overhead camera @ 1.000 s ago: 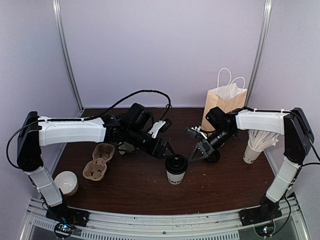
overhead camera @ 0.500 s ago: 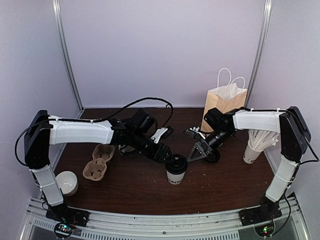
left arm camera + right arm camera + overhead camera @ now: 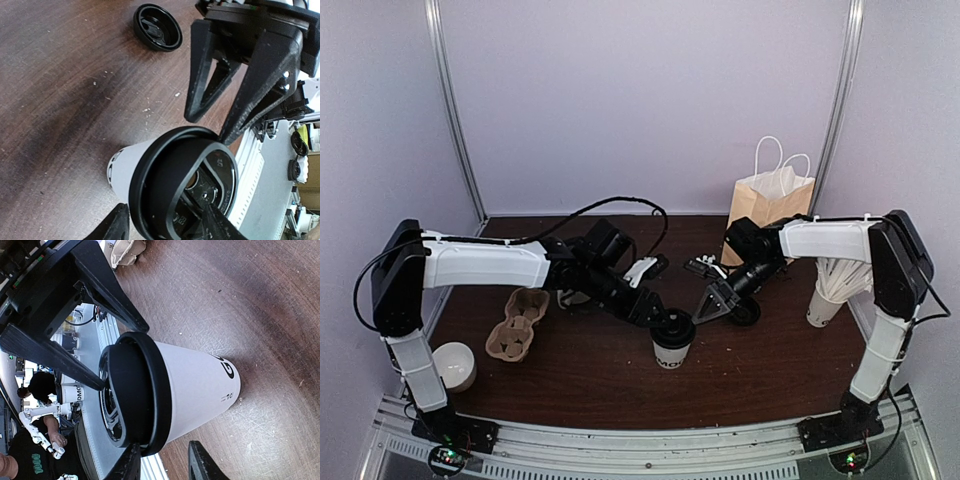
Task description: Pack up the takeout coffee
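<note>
The takeout coffee [image 3: 672, 343], a white paper cup with dark letters and a black lid, stands upright mid-table. My left gripper [image 3: 657, 312] reaches in from the left at lid height. In the left wrist view the lid [image 3: 175, 185] lies between its fingers [image 3: 118, 225], one just outside the rim, the other over the lid's top; it is open. My right gripper [image 3: 708, 306] comes from the right, partly closed. In the right wrist view the cup [image 3: 195, 385] sits just above that gripper's gap [image 3: 165, 462], one finger close against the lid's rim.
A brown paper bag [image 3: 767, 205] with white handles stands at the back right. A cardboard cup carrier [image 3: 520, 322] and a cream mug [image 3: 452, 365] lie at the left. A white cup of straws [image 3: 835, 290] is at the right. A loose black lid [image 3: 748, 313] lies under the right wrist.
My left gripper has moved down onto the cup's lid and its fingers have narrowed. The right gripper has edged left toward the cup. The cup has not moved.
</note>
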Robot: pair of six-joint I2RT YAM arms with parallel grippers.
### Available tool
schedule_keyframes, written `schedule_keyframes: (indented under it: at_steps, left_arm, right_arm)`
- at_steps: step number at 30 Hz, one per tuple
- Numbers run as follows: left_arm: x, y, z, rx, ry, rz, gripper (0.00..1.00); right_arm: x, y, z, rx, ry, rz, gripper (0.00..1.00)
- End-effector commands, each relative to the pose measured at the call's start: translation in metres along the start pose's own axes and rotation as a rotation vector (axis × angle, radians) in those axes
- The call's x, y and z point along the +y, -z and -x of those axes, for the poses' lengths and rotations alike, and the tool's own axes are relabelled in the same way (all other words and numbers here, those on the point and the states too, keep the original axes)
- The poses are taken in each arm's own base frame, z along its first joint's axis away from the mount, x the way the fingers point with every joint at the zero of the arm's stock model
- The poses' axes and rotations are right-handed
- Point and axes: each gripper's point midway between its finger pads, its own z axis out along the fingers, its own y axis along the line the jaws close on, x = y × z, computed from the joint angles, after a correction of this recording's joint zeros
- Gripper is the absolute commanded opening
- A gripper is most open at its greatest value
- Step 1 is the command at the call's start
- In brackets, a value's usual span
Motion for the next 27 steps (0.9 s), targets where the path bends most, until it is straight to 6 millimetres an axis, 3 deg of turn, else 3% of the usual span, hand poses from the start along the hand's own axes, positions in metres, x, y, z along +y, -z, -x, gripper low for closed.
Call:
schedule_keyframes:
  at_steps: [1,10,19,27]
  left_arm:
    - [0.014,-0.012,-0.006,0.026,0.017,0.027,0.51]
    - [0.029,-0.018,-0.02,0.057,0.049,0.054,0.48]
    - [0.044,-0.029,-0.038,0.101,0.075,0.074,0.47]
    - [0.052,-0.031,-0.043,0.121,0.08,0.108,0.46]
  right_arm:
    - [-0.001,-0.003,0.006,0.003,0.008,-0.002,0.33]
    - [-0.006,-0.011,0.001,0.039,0.005,-0.024,0.34]
    - [-0.054,-0.023,-0.017,0.167,-0.02,-0.268,0.33]
    - [-0.048,-0.024,-0.013,0.173,0.004,-0.269,0.34]
